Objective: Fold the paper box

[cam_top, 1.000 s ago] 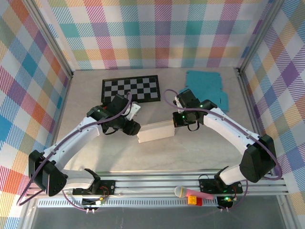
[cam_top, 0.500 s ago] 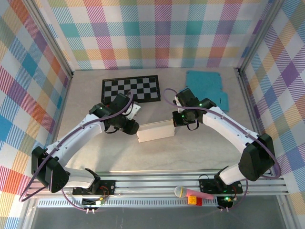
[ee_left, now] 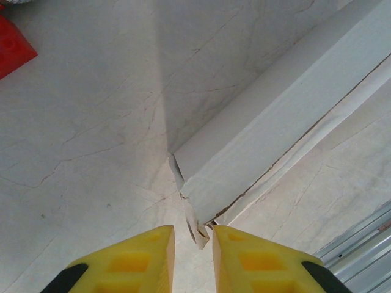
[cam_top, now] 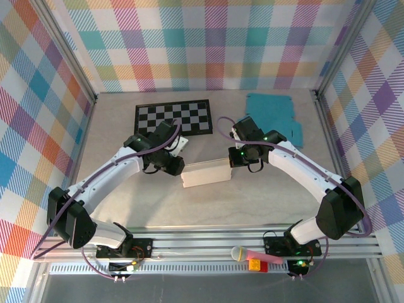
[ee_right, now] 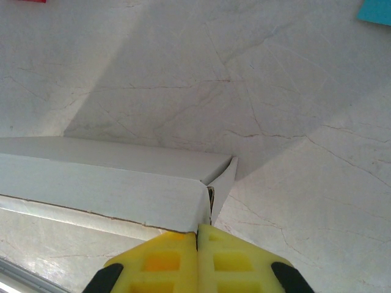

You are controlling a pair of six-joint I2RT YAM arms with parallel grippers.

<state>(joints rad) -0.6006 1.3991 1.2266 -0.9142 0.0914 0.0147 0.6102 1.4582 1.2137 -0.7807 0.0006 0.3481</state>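
The white paper box [cam_top: 206, 173] is held up above the middle of the table by my right gripper, long side running left to right. My left gripper [cam_top: 176, 166] is at its left end. In the left wrist view the box [ee_left: 287, 116] runs up to the right, and a small end flap [ee_left: 199, 231] hangs between the yellow fingertips [ee_left: 160, 244]; the left gripper [ee_left: 193, 237] stands narrowly open around it. My right gripper [cam_top: 233, 158] is at the box's right end. In the right wrist view this gripper [ee_right: 197, 231] is shut, its tips against the corner of the box [ee_right: 110, 183] beside a raised end flap [ee_right: 223, 180].
A black-and-white checkered mat [cam_top: 173, 117] lies at the back left and a teal paper sheet [cam_top: 273, 115] at the back right. A red block [ee_left: 12, 46] shows at the left wrist view's corner. A pink-handled microphone [cam_top: 252, 254] rests on the front rail.
My left gripper's jaws have narrowed around the box's left end flap, and the left arm has shifted slightly. The box and right arm have stayed put.
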